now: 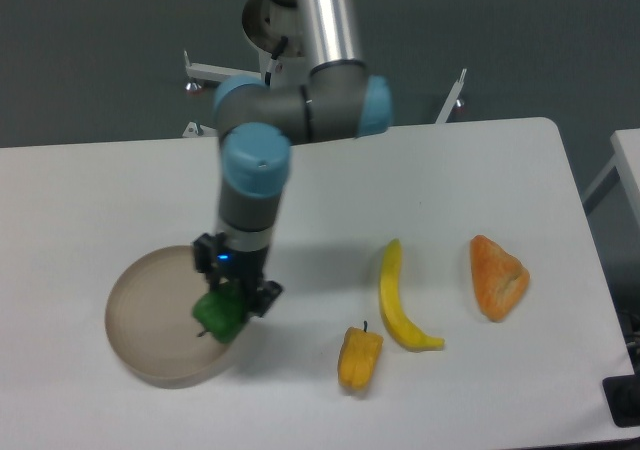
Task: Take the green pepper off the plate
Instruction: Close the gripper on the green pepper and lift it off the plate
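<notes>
Fixed camera: pincer [232, 305] clamped on the pepper [220, 315], which hangs over the right rim of the plate [140, 320] and looks lifted clear of the dish. Step in hand, by judgement: the carry-off after the grasp. Next move needs a firm grip and clearance from the yellow pepper [360, 357] and banana [398, 300] on the counter [90, 200].

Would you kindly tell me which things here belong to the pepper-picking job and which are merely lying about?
Belong to the job:
green pepper, held in the gripper
plate

Lying about:
small yellow-orange pepper
banana
orange wedge-shaped item
</notes>
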